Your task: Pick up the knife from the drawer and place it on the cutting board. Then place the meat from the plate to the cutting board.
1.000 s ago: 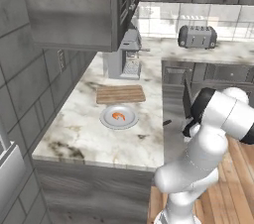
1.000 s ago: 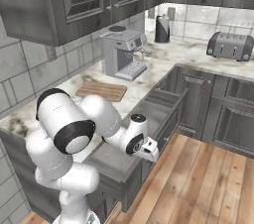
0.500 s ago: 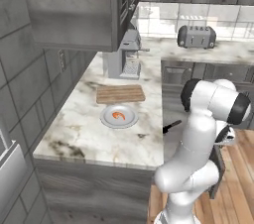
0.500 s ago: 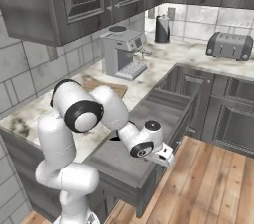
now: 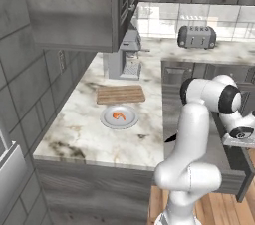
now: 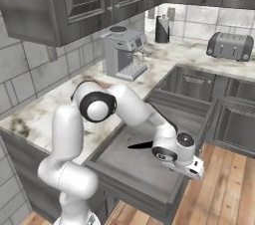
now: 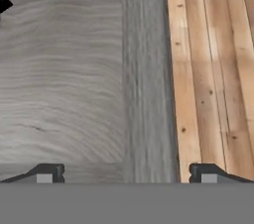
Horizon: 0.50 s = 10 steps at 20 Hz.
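Although no readable writing shows anywhere, the arm has swung farther out since a moment ago, carrying the gripper (image 7: 123, 172) from beside the counter to the near front edge of the open drawer (image 6: 199, 114), above the wooden floor (image 7: 213, 69). Its fingertips (image 7: 47, 172) stand wide apart, holding nothing. The knife (image 6: 140, 145) lies in the drawer to the gripper's left, the meat (image 5: 118, 116) sits on the plate (image 5: 107, 122), and the cutting board (image 5: 120, 94) lies bare just beyond it.
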Available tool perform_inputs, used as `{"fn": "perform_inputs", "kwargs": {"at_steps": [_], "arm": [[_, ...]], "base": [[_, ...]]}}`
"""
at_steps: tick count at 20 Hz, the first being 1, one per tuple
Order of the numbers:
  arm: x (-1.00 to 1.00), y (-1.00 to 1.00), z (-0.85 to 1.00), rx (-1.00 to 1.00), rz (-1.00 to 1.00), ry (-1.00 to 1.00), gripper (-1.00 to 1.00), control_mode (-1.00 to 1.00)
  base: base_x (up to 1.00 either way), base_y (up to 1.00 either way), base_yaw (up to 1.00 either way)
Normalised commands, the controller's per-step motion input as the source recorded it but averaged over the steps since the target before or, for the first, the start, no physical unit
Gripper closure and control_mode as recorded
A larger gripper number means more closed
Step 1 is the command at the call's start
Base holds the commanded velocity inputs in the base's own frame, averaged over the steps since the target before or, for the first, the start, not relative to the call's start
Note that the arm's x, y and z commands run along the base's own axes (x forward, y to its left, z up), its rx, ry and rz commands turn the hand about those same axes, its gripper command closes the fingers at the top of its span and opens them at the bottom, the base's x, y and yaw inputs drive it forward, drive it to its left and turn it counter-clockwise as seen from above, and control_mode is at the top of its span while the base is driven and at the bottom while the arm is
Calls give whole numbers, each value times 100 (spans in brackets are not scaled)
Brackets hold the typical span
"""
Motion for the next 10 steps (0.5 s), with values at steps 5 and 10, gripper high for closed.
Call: {"fn": "perform_inputs", "kwargs": {"at_steps": [5, 10], "arm": [[0, -4, 42, 1, -2, -4, -100, -100], [16, 16, 88, -1, -7, -4, -100, -100]], "base": [[0, 0, 0], [0, 0, 0]]}}
